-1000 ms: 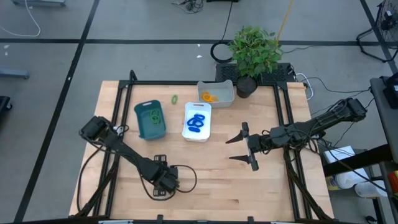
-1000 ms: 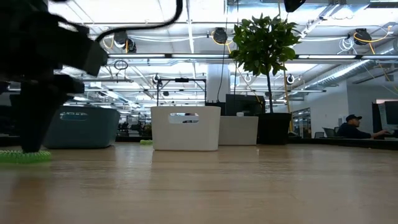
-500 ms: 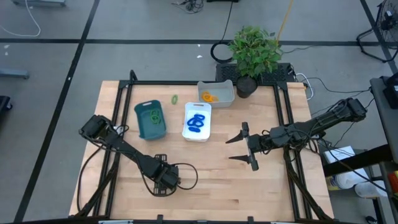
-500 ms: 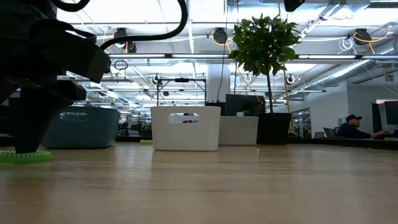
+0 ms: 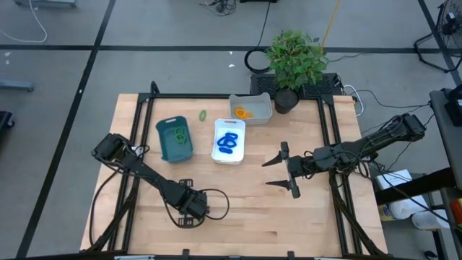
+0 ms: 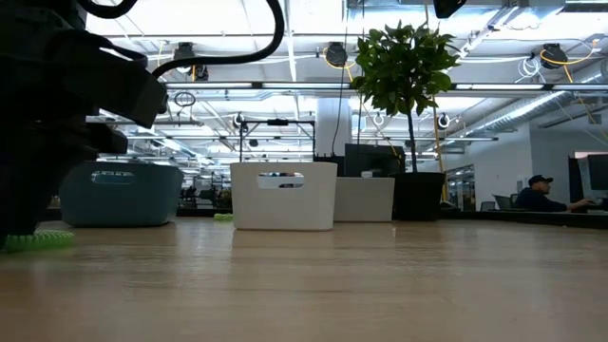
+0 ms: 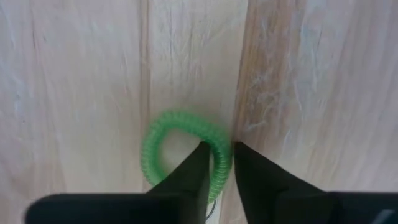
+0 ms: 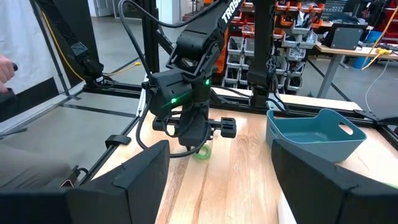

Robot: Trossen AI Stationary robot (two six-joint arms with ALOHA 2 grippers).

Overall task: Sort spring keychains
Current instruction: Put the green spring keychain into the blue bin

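A green spring keychain [image 7: 177, 118] lies flat on the wood near the table's near left, with my left gripper [image 7: 219, 148] shut on its ring. The low view shows the keychain [image 6: 43, 240] under that gripper [image 5: 189, 208]. My right gripper [image 5: 266, 173] hangs open over the table's right middle, its fingers pointing toward the left edge with nothing between them. The teal tray [image 5: 175, 141] holds green keychains, the white tray [image 5: 229, 141] blue ones, and the far white tray [image 5: 251, 108] an orange one. One more green keychain [image 5: 203, 114] lies loose by the teal tray's far corner. My left gripper pinches one strand of the green keychain's ring [image 7: 220, 167] between its two fingers, one finger inside the loop and one outside. The fingers come from above, pointing down, and lie across the strand. The keychain lies flat on the table.
A potted plant [image 5: 292, 58] stands at the far edge beside the far white tray, with a black cable coil [image 5: 254, 59] on the floor behind it. Black frame rails [image 5: 328, 144] run along the table's sides. Bare wood lies between the two arms.
My left gripper has shifted a little toward the table's left edge and closed in on the green keychain's strand. The keychain stays flat on the wood. My right arm has kept still.
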